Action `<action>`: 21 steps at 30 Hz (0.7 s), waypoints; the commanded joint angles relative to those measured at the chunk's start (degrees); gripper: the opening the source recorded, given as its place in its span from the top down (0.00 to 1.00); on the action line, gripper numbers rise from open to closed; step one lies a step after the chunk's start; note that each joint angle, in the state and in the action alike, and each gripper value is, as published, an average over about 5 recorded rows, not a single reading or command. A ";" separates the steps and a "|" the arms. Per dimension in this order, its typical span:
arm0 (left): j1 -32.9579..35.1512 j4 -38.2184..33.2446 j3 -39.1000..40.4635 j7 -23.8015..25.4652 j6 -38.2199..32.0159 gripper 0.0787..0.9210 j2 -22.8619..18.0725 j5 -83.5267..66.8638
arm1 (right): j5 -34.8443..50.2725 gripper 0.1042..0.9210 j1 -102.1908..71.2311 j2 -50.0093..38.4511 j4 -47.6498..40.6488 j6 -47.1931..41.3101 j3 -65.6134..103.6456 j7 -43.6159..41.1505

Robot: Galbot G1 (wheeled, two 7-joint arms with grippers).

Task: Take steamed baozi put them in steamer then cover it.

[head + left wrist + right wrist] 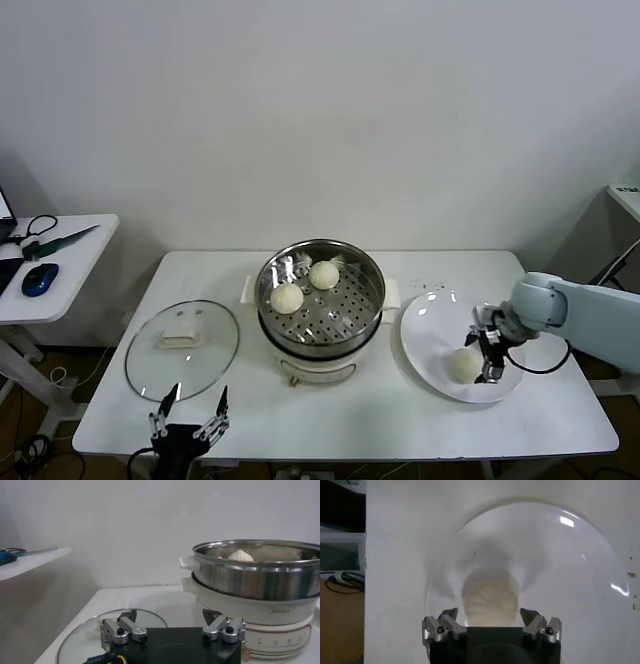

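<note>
2 small round cream-white steamed baozi (287, 297) (323, 274) are already seated on the perforated steel tray of the round shiny stainless-steel steamer (371, 320), 1 at about 9 o'clock of the tray and 1 at about 12 o'clock. The top of 1 of them is glimpsed over the steamer rim (252, 562) from the left wrist camera (241, 555).

1 more bun (464, 365) is seen on the flat round white plate (425, 335), which is set at 3 o'clock of the steamer; it lies toward 5 o'clock of that plate. No 4th bun can be made out in these views. The right gripper (489, 357) is lowered over the plate bun with its jaws spread wide, 1 finger on each side; from the right wrist camera the bun (489, 600) is framed between the fingertips (449, 616), not yet pinched as far as can be judged.

The round clear glass cover with its steel rim and cream-white rectangular handle (181, 338) is lying flat on the white table (540, 425) at 9 o'clock of the steamer, so the pot is uncovered. The left gripper (189, 404) is parked at 6 o'clock of the cover, jaws wide and empty; the cover's glass edge (82, 635) is seen just beyond it.

By this reckoning, the task is judged to be roughly half done: the plate bun is still to be lifted and placed, and the covering is left for last.
</note>
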 commanded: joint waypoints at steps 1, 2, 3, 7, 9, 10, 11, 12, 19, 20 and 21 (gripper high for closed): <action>0.00 0.02 -0.02 -0.02 0.02 0.12 0.03 0.02 | -1.28 0.12 -5.08 0.98 -1.76 -1.10 4.13 1.73; -0.02 0.03 -0.03 -0.03 0.03 0.12 0.05 -0.01 | -1.20 0.12 -4.94 1.05 -1.77 -1.12 4.16 1.75; -0.05 0.06 -0.04 -0.03 0.04 0.12 0.06 -0.03 | -1.12 0.13 -4.78 1.09 -1.74 -1.09 4.15 1.71; -0.23 0.16 -0.03 -0.03 0.11 0.12 0.04 -0.04 | -0.84 0.18 -3.59 0.98 -1.28 -0.90 3.49 0.97; -0.31 0.18 0.00 -0.03 0.13 0.12 0.00 -0.04 | -0.77 0.20 -2.69 0.81 -0.96 -0.76 2.89 0.39; -0.34 0.19 0.00 -0.03 0.13 0.12 -0.02 -0.05 | -0.75 0.21 -2.20 0.72 -0.80 -0.70 2.56 0.12; -0.35 0.20 0.01 -0.03 0.12 0.12 -0.04 -0.05 | -0.71 0.22 -1.60 0.65 -0.64 -0.61 2.20 -0.14; -0.36 0.21 0.02 -0.04 0.12 0.12 -0.04 -0.05 | -0.66 0.22 -1.00 0.61 -0.53 -0.51 1.85 -0.36; -0.31 0.07 0.18 -0.10 0.06 0.12 -0.19 -0.01 | 0.76 0.27 7.50 1.57 -0.02 1.09 -3.72 -2.45; -0.30 0.05 0.21 -0.11 0.05 0.12 -0.22 0.00 | 1.15 0.28 9.72 1.92 0.13 1.52 -5.35 -2.99; -0.29 0.06 0.26 -0.11 0.05 0.12 -0.24 0.02 | 1.61 0.28 12.26 2.35 0.35 2.00 -7.25 -3.57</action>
